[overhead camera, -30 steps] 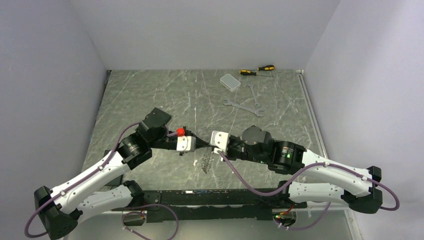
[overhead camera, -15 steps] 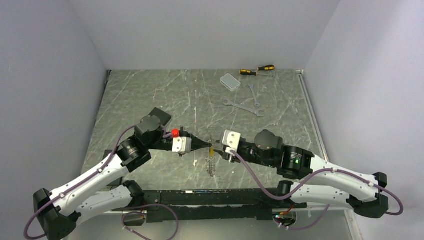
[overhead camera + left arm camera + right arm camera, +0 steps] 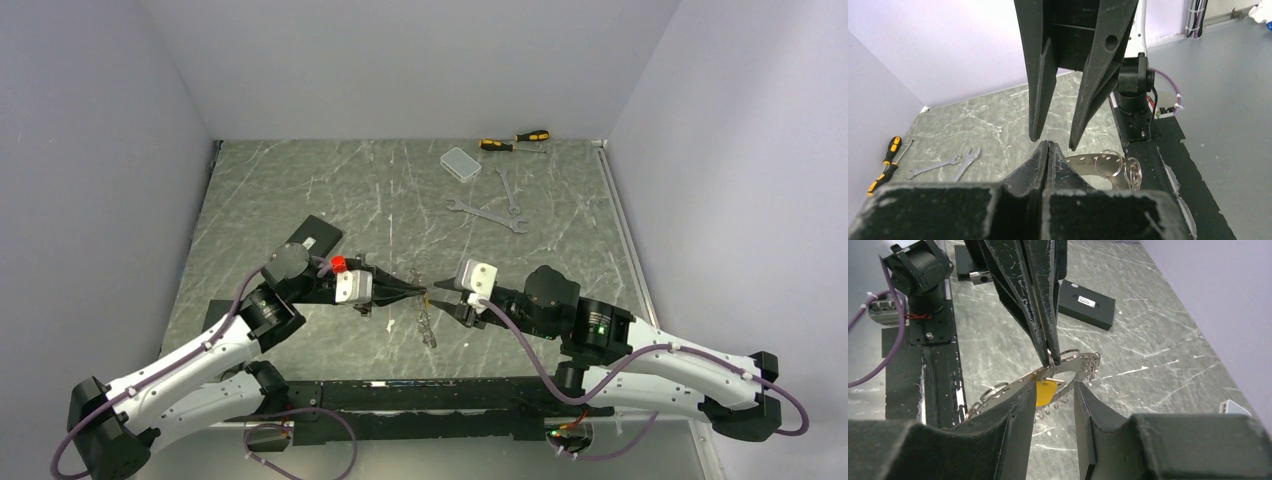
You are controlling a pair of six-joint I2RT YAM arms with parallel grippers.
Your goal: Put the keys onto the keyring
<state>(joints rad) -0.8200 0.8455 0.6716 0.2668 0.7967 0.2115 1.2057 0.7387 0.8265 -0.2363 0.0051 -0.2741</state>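
The left hand point(image 3: 1048, 147) has its two fingers pressed together on the rim of the keyring point(image 3: 1074, 361), pinching the thin metal band well above the bench point(image 3: 300, 190), between the two arms and near its front edge. In the right wrist view the keyring is seen almost edge-on, a flat silver arc whose long axis runs from lower left up to upper right. The small silver rings point(image 3: 1091, 366) fringe it like teeth and point outward from the band. From the overhead camera the same ring hangs from the pinch and trails down toward the arm bases. The right hand point(image 3: 1055, 386) faces the left hand tip to tip with its fingers spread apart. The yellow-orange key head point(image 3: 1046, 392) sits in the gap between them, just under the band and closer to one finger. Its blade is hidden, so which way it points cannot be told, nor whether either finger touches it. A flat black box point(image 3: 1085, 302) lies on the bench beside the left arm. Well apart, at the far side, lie two long silver wrenches point(image 3: 487, 214), a clear plastic box point(image 3: 460, 163) and two yellow-and-black screwdrivers point(image 3: 515, 140).
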